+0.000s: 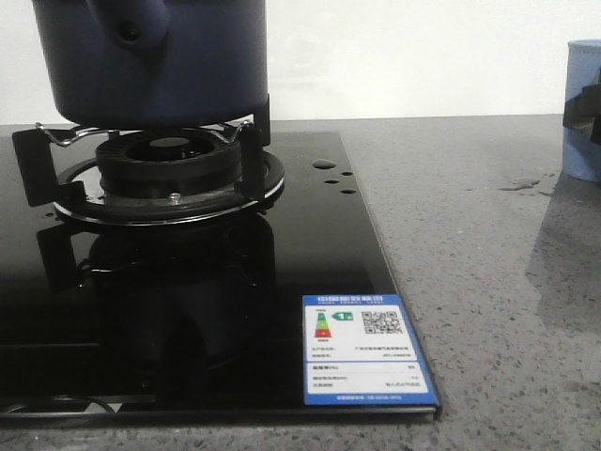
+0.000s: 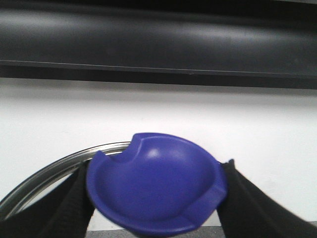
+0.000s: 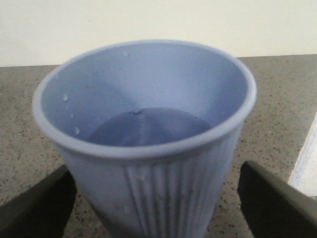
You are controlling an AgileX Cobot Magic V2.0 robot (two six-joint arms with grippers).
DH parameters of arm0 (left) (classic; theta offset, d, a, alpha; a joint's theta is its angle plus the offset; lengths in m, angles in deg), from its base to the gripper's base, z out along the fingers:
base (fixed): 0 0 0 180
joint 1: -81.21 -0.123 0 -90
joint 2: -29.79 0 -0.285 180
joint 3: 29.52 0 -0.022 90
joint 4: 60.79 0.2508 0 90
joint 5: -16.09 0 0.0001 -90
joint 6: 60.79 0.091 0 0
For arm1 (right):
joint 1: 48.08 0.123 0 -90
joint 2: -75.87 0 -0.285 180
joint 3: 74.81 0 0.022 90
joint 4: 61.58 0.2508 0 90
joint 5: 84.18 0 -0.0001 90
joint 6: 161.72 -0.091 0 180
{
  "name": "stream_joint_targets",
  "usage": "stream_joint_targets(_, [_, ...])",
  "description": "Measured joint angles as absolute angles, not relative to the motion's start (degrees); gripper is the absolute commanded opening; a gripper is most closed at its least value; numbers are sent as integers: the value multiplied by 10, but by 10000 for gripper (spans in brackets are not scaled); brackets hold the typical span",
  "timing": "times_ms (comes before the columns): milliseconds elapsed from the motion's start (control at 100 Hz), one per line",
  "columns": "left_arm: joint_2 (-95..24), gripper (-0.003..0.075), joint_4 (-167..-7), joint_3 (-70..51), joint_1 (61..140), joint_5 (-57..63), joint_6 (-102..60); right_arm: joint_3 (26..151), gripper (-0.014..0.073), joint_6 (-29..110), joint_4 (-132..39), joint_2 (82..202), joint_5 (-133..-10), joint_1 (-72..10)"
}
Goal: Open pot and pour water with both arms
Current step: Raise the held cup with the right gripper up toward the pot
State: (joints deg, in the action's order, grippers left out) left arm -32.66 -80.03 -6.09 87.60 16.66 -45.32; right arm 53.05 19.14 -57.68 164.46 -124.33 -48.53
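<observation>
The left gripper [image 2: 156,198] holds a blue lid [image 2: 156,191] tight between its fingers, so the pot [image 1: 150,56] on the stove [image 1: 188,282] looks open, & the right gripper [image 3: 156,198] sits wide round the cup [image 3: 148,144] w/ water, not squeezing yet, so pouring's left.

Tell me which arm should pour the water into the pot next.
The right. Its gripper straddles the light-blue cup, fingers not yet closed on it. The left gripper is occupied, clamping a blue lid knob.
</observation>
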Motion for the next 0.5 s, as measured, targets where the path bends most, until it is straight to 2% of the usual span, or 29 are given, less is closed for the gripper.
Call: stream_joint_targets(500, [-327,370,-800,-61,876,169,-453,532,589,191,-578,1671,-1279,-485])
